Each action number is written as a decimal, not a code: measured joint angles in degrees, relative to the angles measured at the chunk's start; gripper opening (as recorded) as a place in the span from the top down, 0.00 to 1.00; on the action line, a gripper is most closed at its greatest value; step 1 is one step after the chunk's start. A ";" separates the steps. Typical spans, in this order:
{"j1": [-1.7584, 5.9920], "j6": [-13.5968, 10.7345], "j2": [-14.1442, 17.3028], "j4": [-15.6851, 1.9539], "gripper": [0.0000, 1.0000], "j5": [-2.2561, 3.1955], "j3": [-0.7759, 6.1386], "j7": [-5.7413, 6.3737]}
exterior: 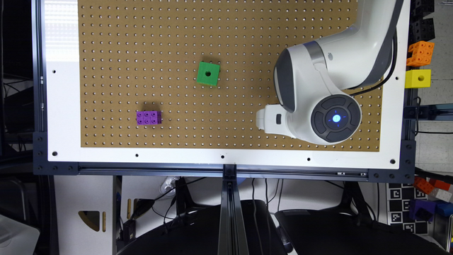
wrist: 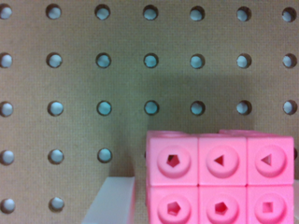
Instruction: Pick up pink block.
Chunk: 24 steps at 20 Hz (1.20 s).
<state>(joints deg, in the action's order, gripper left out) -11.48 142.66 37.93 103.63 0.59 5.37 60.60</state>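
Pink block (wrist: pixel 219 179) on perforated pegboard (wrist: pixel 93 84)
Glossy plastic brick, round-recessed faces; a pale gripper finger (wrist: pixel 112 200) beside it, grip state unclear.

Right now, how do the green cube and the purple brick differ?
The green cube shows one round hole on top; the purple brick shows a grid of six. The cube sits rotated against the pegboard's rows; the brick lies roughly square to them. Both rest on the pegboard, apart.
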 joint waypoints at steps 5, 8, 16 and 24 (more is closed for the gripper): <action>-0.01 -0.01 0.00 0.00 0.00 0.00 0.00 0.00; -0.01 -0.02 0.00 0.00 0.00 0.00 0.00 0.00; 0.03 -0.05 0.01 0.02 1.00 0.00 0.00 0.00; 0.05 -0.06 0.00 0.04 1.00 0.00 0.00 0.00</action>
<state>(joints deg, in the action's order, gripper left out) -11.43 142.60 37.93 103.68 0.59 5.37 60.60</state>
